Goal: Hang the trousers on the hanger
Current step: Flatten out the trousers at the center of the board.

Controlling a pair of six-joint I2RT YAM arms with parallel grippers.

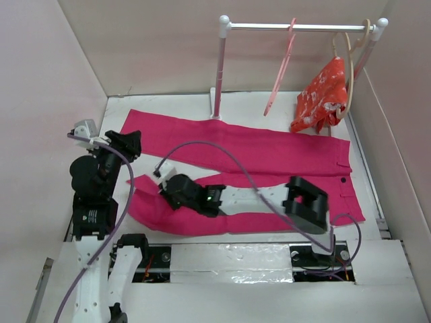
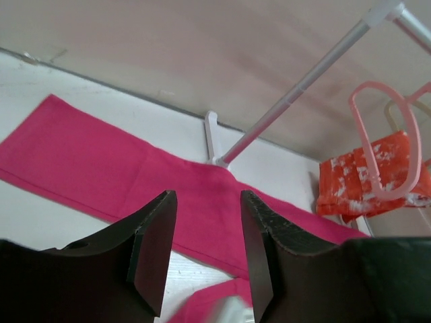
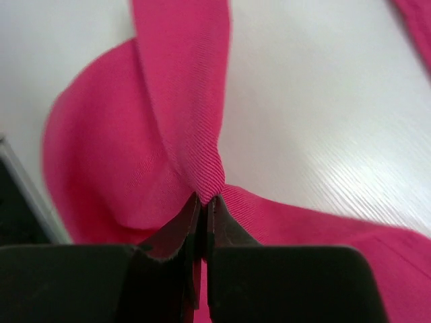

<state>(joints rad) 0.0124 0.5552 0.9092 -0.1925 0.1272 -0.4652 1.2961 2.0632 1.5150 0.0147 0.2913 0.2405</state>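
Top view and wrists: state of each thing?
trousers: flat on table, near leg pinched
hanger: hanging on rail, bare
flowered garment: hanging on cream hanger
left gripper: open, empty
right gripper: shut on trousers

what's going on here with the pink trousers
The right arm's fingers are shut on a fold of one leg of the magenta trousers, which lie spread on the table. The left arm's fingers are open and empty, over by the far leg. The salmon-pink hanger hangs bare on the rail, so nothing is on it yet.
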